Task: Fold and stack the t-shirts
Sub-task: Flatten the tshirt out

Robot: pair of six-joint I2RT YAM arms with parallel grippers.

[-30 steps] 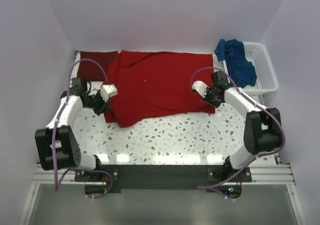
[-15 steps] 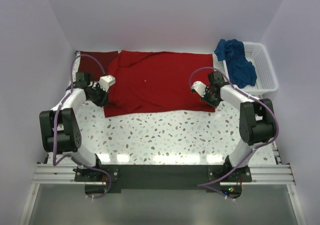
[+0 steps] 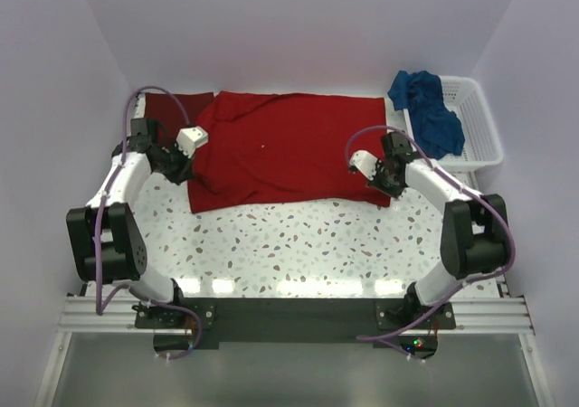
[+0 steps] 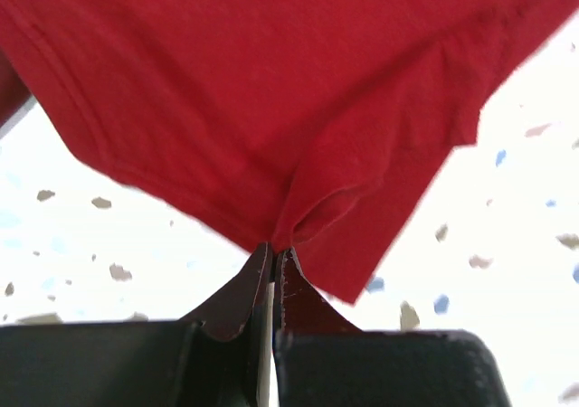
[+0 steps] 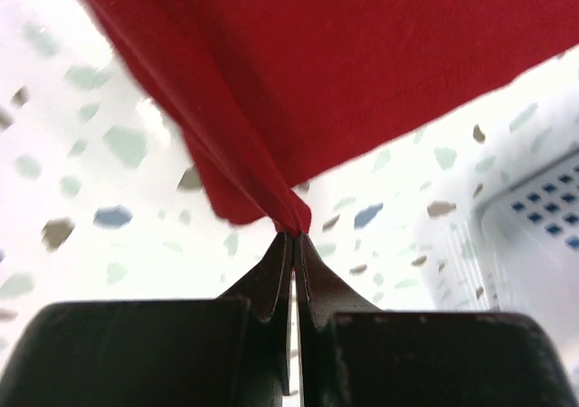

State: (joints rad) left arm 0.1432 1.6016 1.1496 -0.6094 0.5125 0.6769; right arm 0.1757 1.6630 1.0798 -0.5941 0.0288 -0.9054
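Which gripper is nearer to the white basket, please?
Right. The right gripper pinches the bright red t-shirt close beside the basket; the left gripper holds the shirt's opposite side, far across the table.

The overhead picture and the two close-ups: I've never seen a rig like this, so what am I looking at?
The overhead view looks down on two robot arms bolted at the near edge of a speckled table. The close-ups come from a camera on each wrist, looking along that arm's own dark fingers. A bright red t-shirt lies spread across the table. A maroon shirt lies at the far left corner, and a blue shirt hangs over a white basket. The left gripper and right gripper are each shut on an edge of the bright red t-shirt.
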